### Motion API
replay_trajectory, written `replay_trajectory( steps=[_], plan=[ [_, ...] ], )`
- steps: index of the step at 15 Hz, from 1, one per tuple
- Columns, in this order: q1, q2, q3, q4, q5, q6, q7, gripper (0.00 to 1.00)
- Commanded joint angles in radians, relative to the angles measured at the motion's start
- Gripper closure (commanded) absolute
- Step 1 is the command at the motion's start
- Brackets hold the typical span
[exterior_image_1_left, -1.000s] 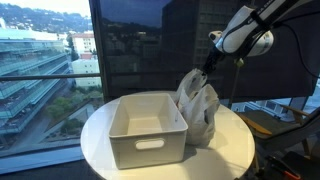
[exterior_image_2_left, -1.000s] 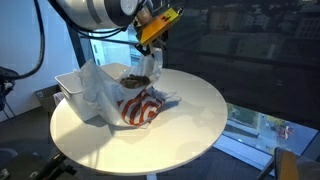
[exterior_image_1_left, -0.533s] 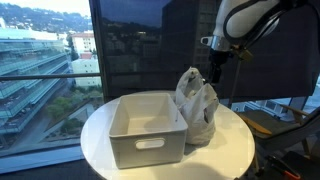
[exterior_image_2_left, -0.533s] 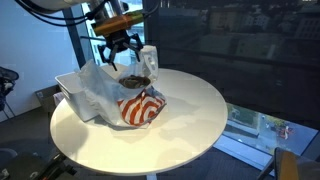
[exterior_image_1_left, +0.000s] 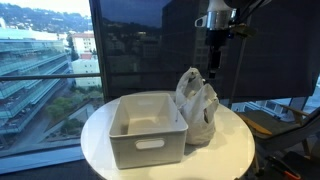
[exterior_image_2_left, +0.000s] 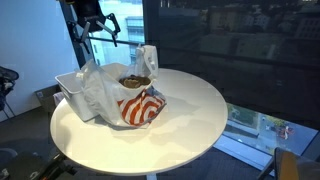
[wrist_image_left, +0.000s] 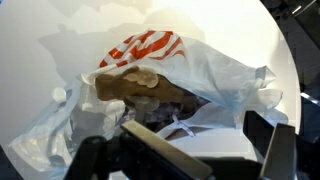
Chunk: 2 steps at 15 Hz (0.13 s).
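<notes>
Wht plastic bag (exterior_image_2_left: 105, 95), open, upright, ctr of table (exterior_image_2_left: 200, 110).

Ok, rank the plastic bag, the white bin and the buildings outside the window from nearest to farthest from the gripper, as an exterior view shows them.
From the open gripper, in an exterior view:
1. plastic bag, directly below the gripper.
2. white bin, beside the bag, off to the side.
3. buildings, far off beyond the window glass.

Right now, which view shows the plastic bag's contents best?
Wrist view: it looks down into the plastic bag, brown contents, red stripes on the bag itself. In an exterior view the contents show side-on; in an exterior view the bag shows only its white outside.
</notes>
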Motion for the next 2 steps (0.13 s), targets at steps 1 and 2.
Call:
replay_trajectory(
  steps=[1, 2],
  plan=[
    [0.013, 0.028, -0.029, 0.045, 0.002, -0.063, 0.038, 0.0],
    [0.012, 0.031, -0.034, 0.044, 0.005, -0.065, 0.048, 0.0]
  ],
)
